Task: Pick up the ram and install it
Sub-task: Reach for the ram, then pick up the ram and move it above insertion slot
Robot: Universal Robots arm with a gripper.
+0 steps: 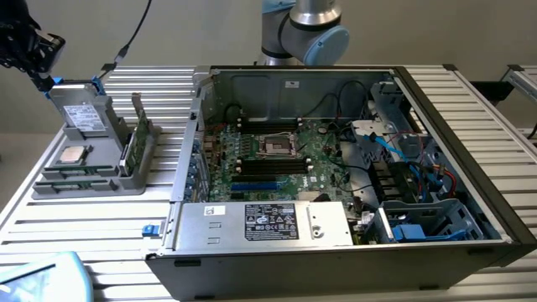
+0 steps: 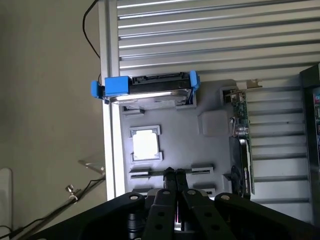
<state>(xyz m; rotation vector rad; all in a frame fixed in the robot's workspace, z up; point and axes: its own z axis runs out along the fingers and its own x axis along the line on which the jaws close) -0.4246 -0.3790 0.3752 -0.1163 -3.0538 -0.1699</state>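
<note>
Light was soft, even and moderately bright. In the wrist view the ribbed silver aluminium table [image 2: 210, 30] showed white streaks of glare along its slats. The square silver chip [image 2: 145, 145] was washed out to near white, and the black gripper [image 2: 174, 174] read as a dark mass. In the exterior view the open black computer case [image 1: 336, 277] held shadow among its cables, against an evenly lit beige wall [image 1: 193, 31].
</note>
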